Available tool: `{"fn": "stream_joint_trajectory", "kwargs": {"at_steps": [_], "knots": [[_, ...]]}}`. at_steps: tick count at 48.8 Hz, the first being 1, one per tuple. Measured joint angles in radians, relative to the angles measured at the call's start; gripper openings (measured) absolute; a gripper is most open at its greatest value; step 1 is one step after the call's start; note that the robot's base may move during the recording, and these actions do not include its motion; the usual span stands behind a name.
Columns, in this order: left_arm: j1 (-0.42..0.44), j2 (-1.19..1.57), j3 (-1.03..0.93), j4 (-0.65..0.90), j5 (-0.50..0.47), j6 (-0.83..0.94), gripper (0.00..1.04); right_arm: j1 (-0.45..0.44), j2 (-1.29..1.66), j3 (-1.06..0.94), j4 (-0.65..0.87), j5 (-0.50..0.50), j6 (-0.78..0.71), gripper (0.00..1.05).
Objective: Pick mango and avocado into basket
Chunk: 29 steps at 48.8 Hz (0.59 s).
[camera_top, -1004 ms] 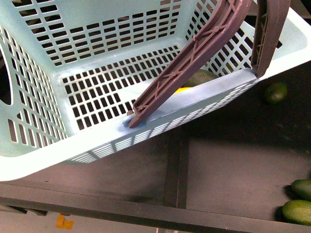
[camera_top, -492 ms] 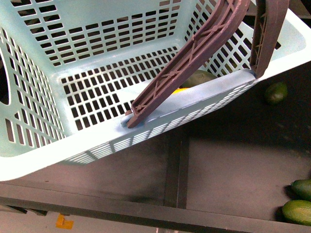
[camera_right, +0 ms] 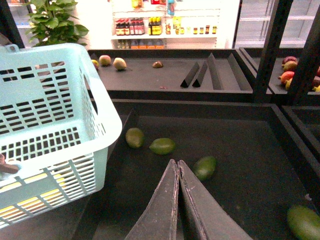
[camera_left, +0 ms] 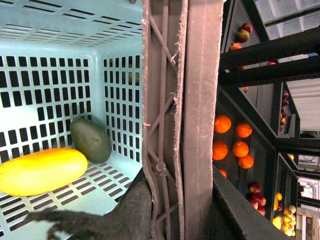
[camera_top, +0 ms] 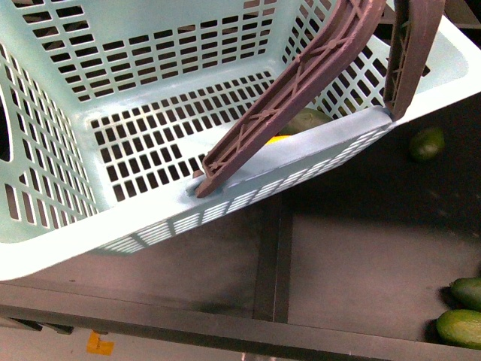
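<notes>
The pale teal basket (camera_top: 68, 226) hangs tilted above the dark shelf and fills the upper left of the front view. Its brown handles (camera_top: 301, 83) stand raised. My left gripper (camera_left: 170, 200) is shut on the basket's handle (camera_left: 200, 100). Inside the basket lie the yellow mango (camera_left: 42, 170) and the dark green avocado (camera_left: 91, 140), touching each other in a corner. A sliver of each, mango (camera_top: 279, 139) and avocado (camera_top: 307, 120), shows behind the basket's near wall. My right gripper (camera_right: 178, 164) is shut and empty above the bin, to the right of the basket (camera_right: 55, 130).
Green fruits (camera_right: 205, 167) (camera_right: 162, 146) (camera_right: 134, 137) lie loose in the dark bin under my right gripper, and another (camera_right: 304, 222) sits at the edge. More green fruits (camera_top: 460, 327) (camera_top: 427, 143) lie on the shelf. Oranges (camera_left: 232, 142) and apples (camera_left: 257, 190) fill crates beside the basket.
The basket has shifted slightly to the left in the front view. The fruits on the shelf have not moved.
</notes>
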<state>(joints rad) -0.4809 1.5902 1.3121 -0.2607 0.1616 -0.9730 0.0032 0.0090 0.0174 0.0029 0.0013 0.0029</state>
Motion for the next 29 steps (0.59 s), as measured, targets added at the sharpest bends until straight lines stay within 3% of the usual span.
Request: {"fn": "stream_joint_trajectory", "kwargs": {"at_steps": [4, 8, 17, 27, 29], "knots": [[0.000, 0.000, 0.000, 0.000, 0.000, -0.001, 0.20, 0.000, -0.002, 0.000, -0.001, 0.000, 0.000, 0.07], [0.000, 0.000, 0.000, 0.000, 0.002, -0.001, 0.20, 0.000, -0.003, 0.000, -0.001, 0.000, 0.000, 0.21], [0.000, 0.000, 0.000, 0.000, 0.002, 0.000, 0.20, 0.000, -0.003, 0.000, -0.002, 0.000, 0.000, 0.63], [0.000, 0.000, 0.000, 0.000, 0.002, 0.000, 0.20, 0.000, -0.003, 0.000, -0.002, 0.000, 0.000, 0.95], [-0.001, 0.000, 0.000, 0.001, -0.014, -0.007, 0.20, 0.000, -0.003, 0.000, -0.001, 0.000, 0.000, 0.97]]}}
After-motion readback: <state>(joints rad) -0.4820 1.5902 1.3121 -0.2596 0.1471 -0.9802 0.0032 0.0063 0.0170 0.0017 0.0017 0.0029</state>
